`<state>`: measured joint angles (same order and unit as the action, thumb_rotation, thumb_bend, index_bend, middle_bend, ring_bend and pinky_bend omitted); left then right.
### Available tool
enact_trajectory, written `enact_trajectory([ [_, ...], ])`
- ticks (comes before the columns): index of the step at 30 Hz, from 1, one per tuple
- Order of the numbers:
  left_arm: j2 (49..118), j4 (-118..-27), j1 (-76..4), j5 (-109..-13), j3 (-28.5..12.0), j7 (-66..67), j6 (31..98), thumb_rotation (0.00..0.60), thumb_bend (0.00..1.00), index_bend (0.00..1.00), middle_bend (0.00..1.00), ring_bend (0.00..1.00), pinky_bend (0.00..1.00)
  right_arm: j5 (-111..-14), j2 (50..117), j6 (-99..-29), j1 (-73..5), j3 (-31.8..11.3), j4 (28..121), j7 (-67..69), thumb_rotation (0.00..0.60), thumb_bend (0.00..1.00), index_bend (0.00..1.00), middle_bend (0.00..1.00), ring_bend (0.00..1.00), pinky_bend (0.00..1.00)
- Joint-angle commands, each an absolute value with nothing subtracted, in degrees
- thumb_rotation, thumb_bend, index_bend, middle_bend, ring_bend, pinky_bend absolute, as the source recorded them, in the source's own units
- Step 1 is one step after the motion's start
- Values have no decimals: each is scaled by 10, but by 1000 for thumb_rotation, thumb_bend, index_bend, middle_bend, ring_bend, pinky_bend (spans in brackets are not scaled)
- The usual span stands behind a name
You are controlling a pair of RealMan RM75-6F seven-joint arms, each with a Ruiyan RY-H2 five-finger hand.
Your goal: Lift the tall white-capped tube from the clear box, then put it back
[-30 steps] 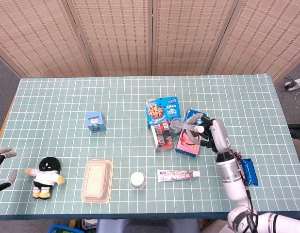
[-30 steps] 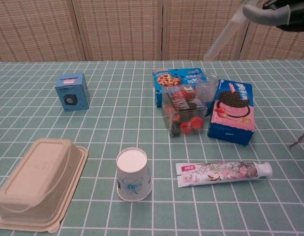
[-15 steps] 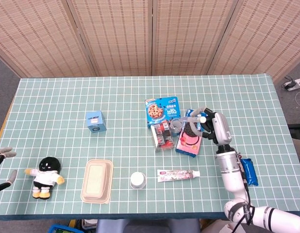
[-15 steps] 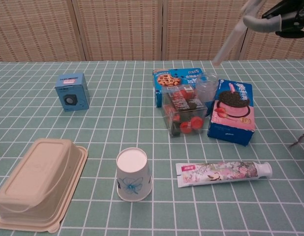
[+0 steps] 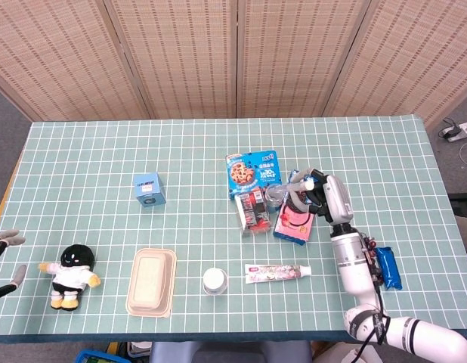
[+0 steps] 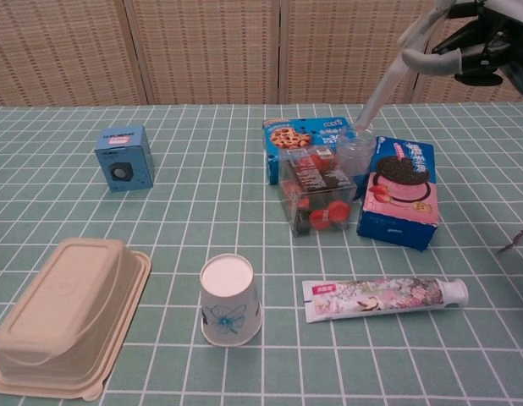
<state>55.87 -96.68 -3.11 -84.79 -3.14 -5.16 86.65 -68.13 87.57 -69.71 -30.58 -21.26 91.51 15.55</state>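
Now the tube (image 6: 382, 85), tilted, hangs in the right hand (image 6: 465, 38) with its lower end just above the clear box (image 6: 356, 150); lowered aslant, it could snag the rim and tip that box.

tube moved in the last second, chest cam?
Yes. Held by the right hand, the tube has dropped: its lower tip, earlier well above the clear cup, now reaches down to the cup's rim.
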Motion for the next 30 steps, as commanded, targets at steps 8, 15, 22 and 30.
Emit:
enact_trajectory([
  [8,557,-967,-31,-846,-32,-55,866,600,358,385,243,181,338,-671,891,-682,-317,-217,891,157,600,763,756,1000,1000,1000],
  [15,556,-966,-31,-847,-32,-59,866,600,358,385,243,181,338,-663,905,-666,-328,-218,867,160,600,763,756,1000,1000,1000],
  [22,555,-965,-32,-847,-31,-62,863,600,358,385,243,181,338,-653,926,-647,-340,-216,836,158,600,763,756,1000,1000,1000],
  [30,555,-965,-31,-851,-31,-65,866,600,358,385,243,181,338,-642,941,-630,-350,-214,810,146,600,763,757,1000,1000,1000],
])
